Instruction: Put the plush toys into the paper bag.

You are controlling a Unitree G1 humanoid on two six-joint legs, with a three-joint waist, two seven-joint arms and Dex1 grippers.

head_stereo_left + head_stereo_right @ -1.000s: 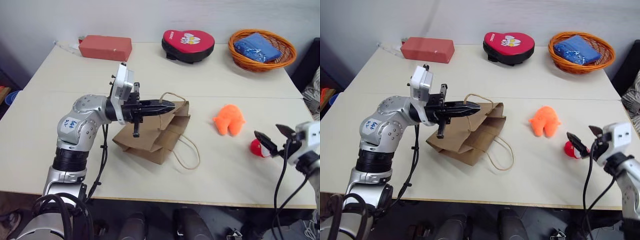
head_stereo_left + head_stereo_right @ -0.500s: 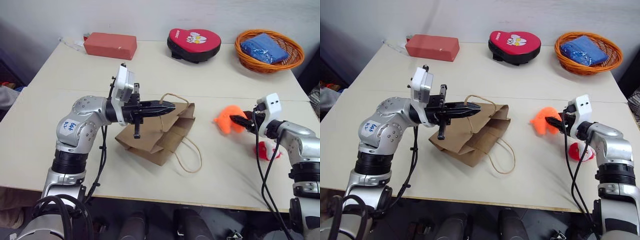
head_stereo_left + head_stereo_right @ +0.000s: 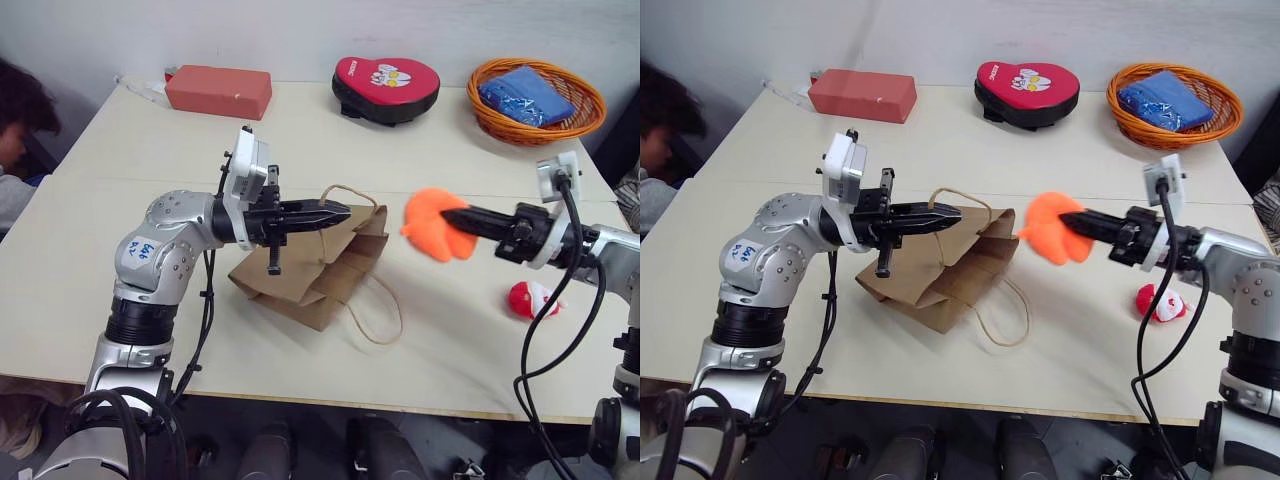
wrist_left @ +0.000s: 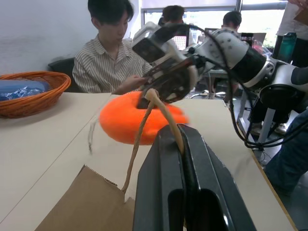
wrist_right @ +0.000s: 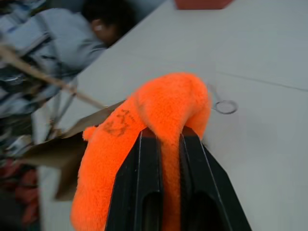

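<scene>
The brown paper bag (image 3: 310, 270) lies on the table with its mouth lifted. My left gripper (image 3: 335, 212) is shut on one of its twisted handles (image 4: 159, 103) and holds it up. The orange plush toy (image 3: 432, 224) hangs in the air to the right of the bag's mouth, with my right gripper (image 3: 450, 217) shut on it; the black fingers (image 5: 147, 159) pinch its fur. The small red-and-white plush toy (image 3: 531, 299) lies on the table under my right forearm.
At the table's back stand a red box (image 3: 218, 91), a red-and-black padded mitt (image 3: 389, 86) and an orange wicker basket (image 3: 588, 105) with a blue packet. A person sits beyond the table's left edge (image 3: 18, 125); people sit behind the table in the left wrist view.
My right gripper left the red-and-white toy, closed on the orange toy and lifted it off the table, carrying it left toward the bag. The left gripper kept still.
</scene>
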